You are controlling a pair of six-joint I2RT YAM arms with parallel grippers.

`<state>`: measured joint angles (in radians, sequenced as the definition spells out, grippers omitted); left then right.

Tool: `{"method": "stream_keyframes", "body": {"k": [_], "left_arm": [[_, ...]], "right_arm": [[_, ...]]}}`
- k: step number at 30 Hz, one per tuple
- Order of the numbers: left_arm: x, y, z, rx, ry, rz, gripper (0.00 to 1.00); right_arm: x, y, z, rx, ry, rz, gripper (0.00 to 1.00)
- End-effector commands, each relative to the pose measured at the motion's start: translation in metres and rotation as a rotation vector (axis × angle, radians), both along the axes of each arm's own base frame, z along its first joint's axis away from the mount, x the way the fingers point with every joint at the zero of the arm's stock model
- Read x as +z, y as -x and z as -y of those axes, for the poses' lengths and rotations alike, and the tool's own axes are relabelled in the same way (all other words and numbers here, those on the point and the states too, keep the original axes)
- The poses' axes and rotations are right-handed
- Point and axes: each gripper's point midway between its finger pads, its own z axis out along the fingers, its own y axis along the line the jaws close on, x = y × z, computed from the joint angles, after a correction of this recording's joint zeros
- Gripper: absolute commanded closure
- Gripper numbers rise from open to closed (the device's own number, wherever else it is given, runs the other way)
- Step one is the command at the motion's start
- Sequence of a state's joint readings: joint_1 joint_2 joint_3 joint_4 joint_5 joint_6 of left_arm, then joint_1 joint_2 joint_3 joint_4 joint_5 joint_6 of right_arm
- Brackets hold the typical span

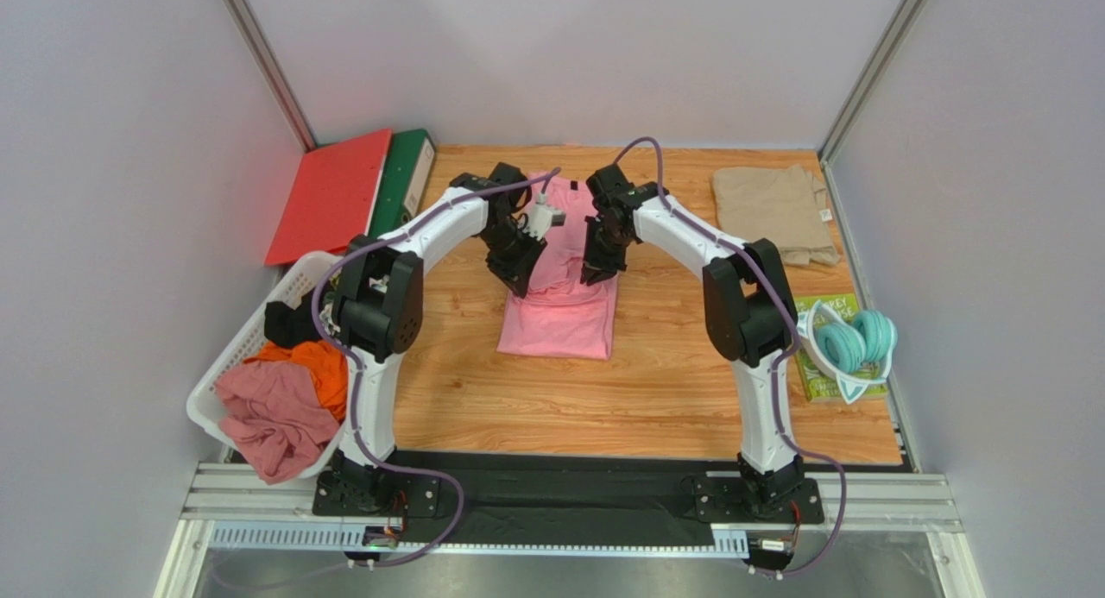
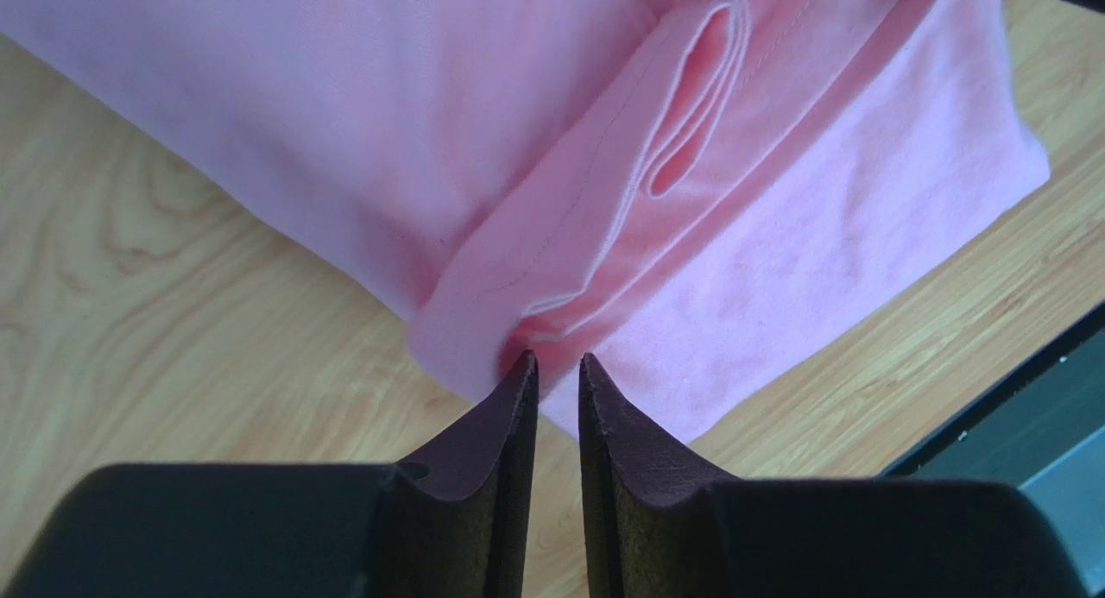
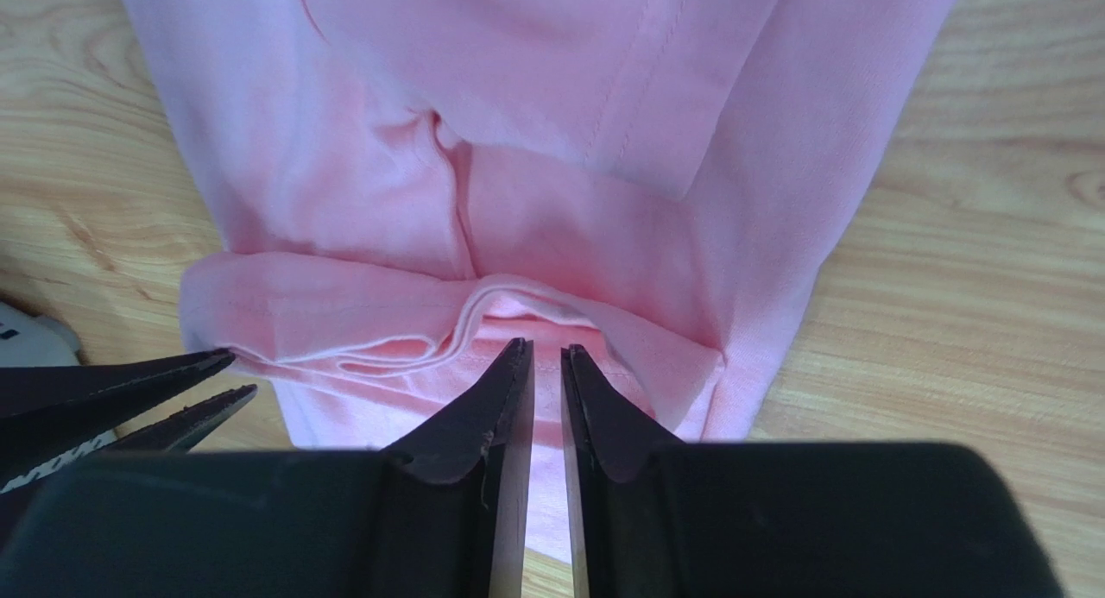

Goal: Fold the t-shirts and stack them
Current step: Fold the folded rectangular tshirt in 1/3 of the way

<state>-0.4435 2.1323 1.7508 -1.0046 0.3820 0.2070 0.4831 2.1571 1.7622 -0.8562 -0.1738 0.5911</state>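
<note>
**Pincers.** The left gripper point(image 2: 551, 360) has its dark fingers drawn nearly together, leaving only a slim slit. The tips sit beside a folded corner of the soft light-pink cotton t-shirt point(image 1: 560, 320). On the right gripper point(image 3: 542, 351) I see the same narrow slit, with the tips pushed against a doubled hem that arches over them. I cannot tell whether cloth is caught between them. The two grippers work just beside each other over the shirt's middle.

**Lie of the garment.** The pink shirt sits mid-table, partly folded into a strip. Its long axis runs away from the arm bases. The near end lies flat and broad, and the middle is bunched at the fingers.

**Edges and room.** I have bare wooden tabletop point(image 1: 675, 391) on both sides of the strip and along its near edge. The folded khaki-beige t-shirt point(image 1: 776, 210) rests well apart in the far right corner. Teal headphones point(image 1: 856, 342) lie at the right edge. A white plastic laundry basket point(image 1: 205, 398) of clothes hangs at the left edge, and a red binder point(image 1: 331, 197) and a green binder point(image 1: 413, 165) are at far left.
</note>
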Motion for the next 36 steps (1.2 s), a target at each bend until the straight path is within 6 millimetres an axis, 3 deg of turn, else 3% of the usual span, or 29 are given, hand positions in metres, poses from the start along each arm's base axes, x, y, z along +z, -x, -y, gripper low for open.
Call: {"method": "stream_keyframes", "body": {"k": [1,8,14,17,18,22,23,26,28,33,36], "left_arm": [[0.009,-0.022,0.003,0.030,0.001,0.042,0.76],[0.004,-0.041,-0.003,0.066,-0.018,0.049,0.76],[0.006,-0.067,-0.015,0.091,-0.067,0.112,0.77],[0.020,-0.084,-0.023,0.129,-0.069,0.163,0.77],[0.033,-0.090,-0.024,0.138,-0.056,0.191,0.78],[0.069,-0.086,-0.025,0.137,-0.017,0.246,0.77],[0.076,-0.086,-0.024,0.140,-0.002,0.262,0.77],[0.094,-0.065,-0.021,0.127,0.042,0.259,0.76],[0.089,-0.037,-0.016,0.087,0.059,0.210,0.75],[0.042,0.040,0.013,-0.063,0.027,0.045,0.75],[0.023,0.054,0.024,-0.068,0.051,-0.038,0.75]], "right_arm": [[0.009,-0.019,0.007,-0.001,-0.008,0.028,0.82],[0.005,-0.038,0.020,-0.021,-0.007,0.025,0.84],[0.031,-0.070,0.045,-0.073,0.027,0.086,0.83],[0.055,-0.072,0.053,-0.080,0.048,0.136,0.81],[0.059,-0.070,0.053,-0.081,0.046,0.141,0.81],[0.078,-0.055,0.047,-0.076,0.000,0.168,0.81],[0.076,-0.042,0.047,-0.068,-0.011,0.148,0.81],[0.067,-0.022,0.038,-0.055,-0.048,0.115,0.80],[0.057,-0.016,0.031,-0.043,-0.070,0.103,0.79],[0.020,-0.003,0.028,-0.011,-0.051,0.019,0.67],[0.017,-0.007,0.026,-0.002,-0.051,0.022,0.65]]}}
